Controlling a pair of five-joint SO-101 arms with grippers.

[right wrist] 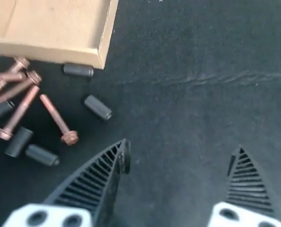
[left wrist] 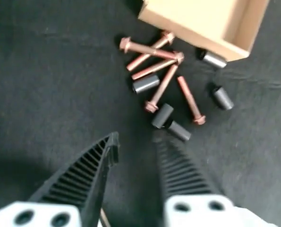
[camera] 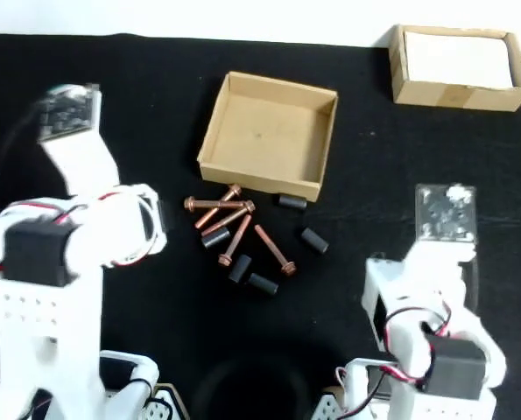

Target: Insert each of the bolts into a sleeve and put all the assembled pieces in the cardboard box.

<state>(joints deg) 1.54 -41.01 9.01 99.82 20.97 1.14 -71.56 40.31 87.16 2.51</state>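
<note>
Five copper bolts point(camera: 236, 239) and five dark sleeves point(camera: 313, 240) lie loose on the black counter point(camera: 137, 114). They cluster just on the near side of the cardboard box point(camera: 260, 179), all outside it and none joined yet. One sleeve lies just beside the box's near wall. The left end effector point(left wrist: 136, 142) hovers left of the cluster, fingers slightly apart. The right end effector point(right wrist: 182, 149) hovers right of the cluster, fingers wide apart. A second box point(camera: 457, 66) sits far right.
</note>
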